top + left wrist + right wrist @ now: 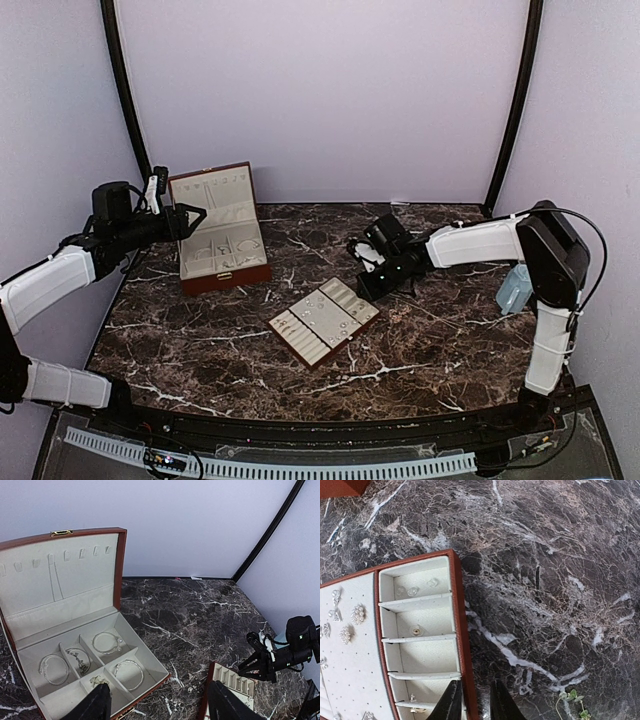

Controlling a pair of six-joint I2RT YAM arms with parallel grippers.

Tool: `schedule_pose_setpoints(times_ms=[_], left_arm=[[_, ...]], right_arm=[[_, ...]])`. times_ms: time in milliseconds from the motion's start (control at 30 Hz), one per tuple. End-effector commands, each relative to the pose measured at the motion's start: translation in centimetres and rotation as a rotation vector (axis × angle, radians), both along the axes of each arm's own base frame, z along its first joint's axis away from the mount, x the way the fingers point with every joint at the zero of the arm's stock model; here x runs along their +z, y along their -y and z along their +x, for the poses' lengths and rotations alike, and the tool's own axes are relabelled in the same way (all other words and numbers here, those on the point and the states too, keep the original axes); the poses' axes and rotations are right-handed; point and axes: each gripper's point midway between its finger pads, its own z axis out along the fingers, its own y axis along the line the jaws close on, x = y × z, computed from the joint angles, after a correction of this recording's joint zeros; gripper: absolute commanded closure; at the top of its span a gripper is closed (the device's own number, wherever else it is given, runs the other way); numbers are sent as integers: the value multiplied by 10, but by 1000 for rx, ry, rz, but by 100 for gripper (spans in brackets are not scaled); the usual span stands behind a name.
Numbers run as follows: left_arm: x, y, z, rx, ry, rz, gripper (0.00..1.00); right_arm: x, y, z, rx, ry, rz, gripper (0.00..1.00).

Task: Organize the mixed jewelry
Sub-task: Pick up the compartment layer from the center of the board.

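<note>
Dark marble-look tabletop [430, 340] carries an open reddish-brown box [121, 565] at the back left and a flat cream tray [458, 605] near the middle. The jewelry [357, 614] is spread over both. On the flat cream panel of the tray sit small pearly and silvery studs, and its narrow side slots hold a few tiny pieces (too small to name). In the box, three thin silvery hoops [106, 642] lie each in its own compartment, a chain bracelet [77, 661] lies in a fourth, and a thin chain [54, 580] hangs on the lid lining. One loose piece [570, 700] lies on the bare tabletop, apart from the tray.

The left tool [159, 695] hovers near the box with its fingers wide apart, holding nothing. The right tool [475, 685] is low over the edge of the tray beside the slots, its fingers [451, 702] close together with only a narrow gap. The wall of the tray runs toward this gap, and I cannot tell whether the fingers pinch it or only stand over it.
</note>
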Motion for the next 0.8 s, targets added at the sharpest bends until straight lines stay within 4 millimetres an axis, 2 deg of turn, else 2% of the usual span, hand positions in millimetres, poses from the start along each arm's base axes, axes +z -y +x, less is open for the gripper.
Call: schedule_pose_setpoints(times_ms=[0,333,467,767], left_arm=[[10,-4,-4,6,41,10,31],[10,-3,-3,4,39,7,31],[9,-3,-3,5,39,8,31],[9,-4,-3,6,38,8,31]], right_arm=[[10,-9,-2,33,7,16,78],[8,-10,-5,35,0,27,76],[3,-10,-2,24,-2,13,80],[-6,-8,1,17,-8,-14,83]])
